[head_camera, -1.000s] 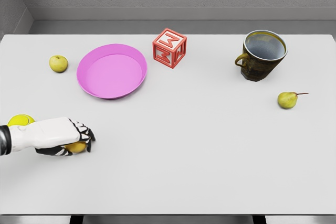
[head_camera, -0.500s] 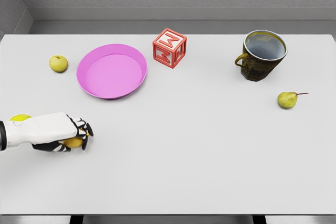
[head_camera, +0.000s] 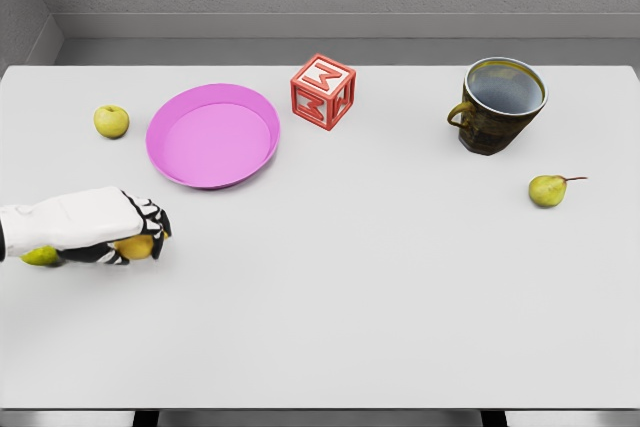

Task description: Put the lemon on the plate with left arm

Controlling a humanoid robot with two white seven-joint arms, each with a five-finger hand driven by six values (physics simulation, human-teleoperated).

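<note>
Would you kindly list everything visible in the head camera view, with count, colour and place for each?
plate: 1, pink, far left of the table, nothing on it
toy block: 1, red with white letter faces, just right of the plate
mug: 1, dark brown, far right, upright
pear: 1, yellow-green, right side, nearer than the mug
apple: 1, yellow-green, left of the plate
lemon: 1, yellow, in the left hand's fingers
tennis ball: 1, yellow-green, mostly hidden under the left forearm
table: 1, white
left hand: 1, white with black fingers, near left side, closed on the lemon
right hand: not in view
</note>
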